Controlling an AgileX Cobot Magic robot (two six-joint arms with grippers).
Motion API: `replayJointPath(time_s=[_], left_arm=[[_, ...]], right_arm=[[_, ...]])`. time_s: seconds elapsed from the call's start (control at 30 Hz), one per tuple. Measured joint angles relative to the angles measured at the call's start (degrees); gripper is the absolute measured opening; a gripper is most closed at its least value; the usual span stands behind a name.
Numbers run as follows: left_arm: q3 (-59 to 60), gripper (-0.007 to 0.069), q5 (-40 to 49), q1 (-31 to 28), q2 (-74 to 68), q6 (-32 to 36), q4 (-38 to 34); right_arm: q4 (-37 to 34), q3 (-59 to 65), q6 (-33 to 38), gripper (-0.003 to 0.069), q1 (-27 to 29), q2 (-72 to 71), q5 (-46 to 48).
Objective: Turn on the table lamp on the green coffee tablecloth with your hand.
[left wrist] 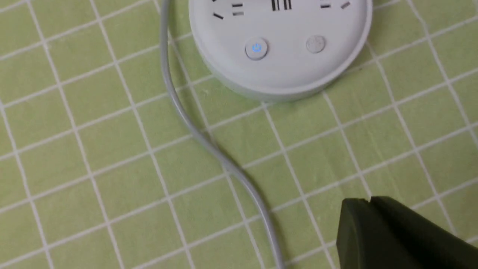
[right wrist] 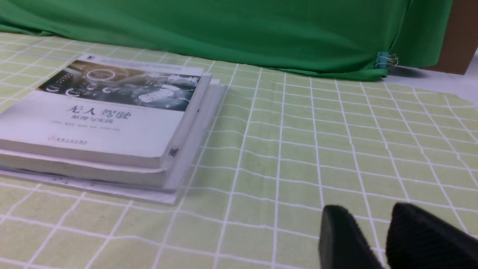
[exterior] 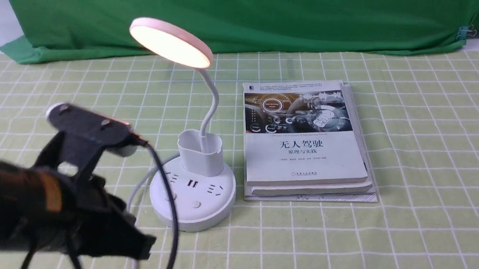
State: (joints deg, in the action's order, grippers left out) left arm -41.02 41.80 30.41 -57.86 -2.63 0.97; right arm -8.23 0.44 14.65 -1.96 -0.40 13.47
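The white table lamp (exterior: 193,199) stands on the green coffee tablecloth (exterior: 410,140), and its disc head (exterior: 171,43) glows warm. My left gripper (exterior: 148,244), the black hand, is shut and empty. It hangs low, just left of and in front of the round base, apart from it. In the left wrist view the base (left wrist: 280,74) shows a blue-lit power button (left wrist: 256,49) and a plain button (left wrist: 316,44), with my shut tip (left wrist: 369,201) a short way from them. My right gripper (right wrist: 369,210) is slightly open and empty above the cloth; it does not show in the front view.
A stack of books (exterior: 304,139) lies right of the lamp, also in the right wrist view (right wrist: 104,112). The lamp's grey cord (left wrist: 194,130) runs across the cloth by the base. A dark green backdrop (exterior: 257,17) with a clip (exterior: 466,32) closes off the back.
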Motion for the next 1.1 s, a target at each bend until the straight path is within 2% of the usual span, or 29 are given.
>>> replayJointPath(time_s=[0.03,0.13,0.33,0.53,0.97,1.1], left_arm=[[0.6,0.0004,-0.4,0.0,0.8,0.0,-0.1],[9.7,0.0004,-10.0,0.0,14.4,-2.9,-1.7],[19.5,0.0004,-23.0,0.0,29.2,-5.6,-1.8],[22.0,0.0004,-25.5,0.0,35.6,-5.3,-1.6],[22.1,0.0004,-25.7,0.0,36.0,-4.2,-1.5],[23.9,0.0004,-29.5,0.0,36.7,-0.7,3.8]], right_arm=[[0.0,0.0,0.0,0.0245,0.0,0.0,0.0],[0.0,0.0,0.0,0.0245,0.0,0.0,0.0],[0.0,0.0,0.0,0.0245,0.0,0.0,0.0],[0.0,0.0,0.0,0.0245,0.0,0.0,0.0],[0.0,0.0,0.0,0.0245,0.0,0.0,0.0],[0.0,0.0,0.0,0.0245,0.0,0.0,0.0]])
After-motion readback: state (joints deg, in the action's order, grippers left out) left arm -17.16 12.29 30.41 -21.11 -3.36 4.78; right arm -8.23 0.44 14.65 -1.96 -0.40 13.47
